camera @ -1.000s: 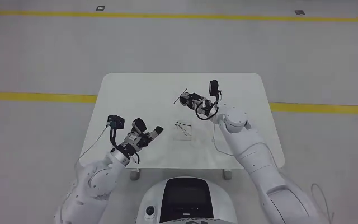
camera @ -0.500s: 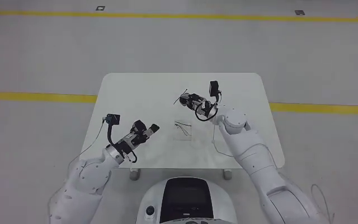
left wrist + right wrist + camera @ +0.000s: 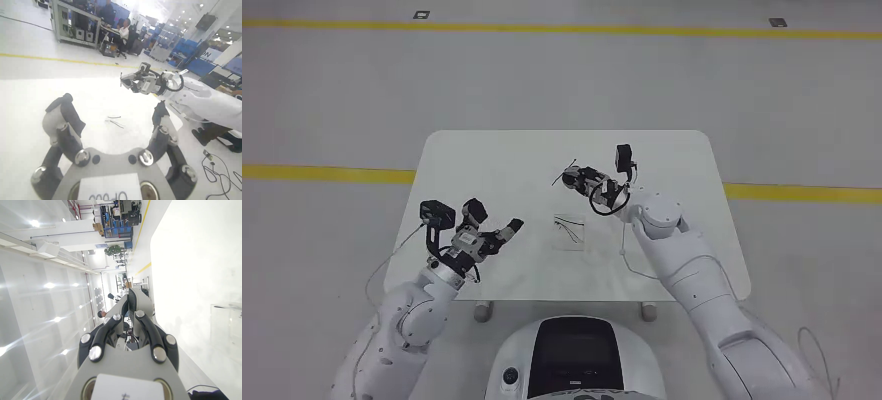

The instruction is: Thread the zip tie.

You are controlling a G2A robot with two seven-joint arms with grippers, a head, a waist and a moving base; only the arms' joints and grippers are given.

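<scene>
Looks barely begun: grips one black zip tie [image 3: 121, 84], seemingly straight and unlooped, in the clamped right gripper [image 3: 125, 81] above the far half of the table [image 3: 672, 160], holds the left gripper [image 3: 113, 101] spread and empty nearer the front edge, leaves feeding tail through head undone.
</scene>
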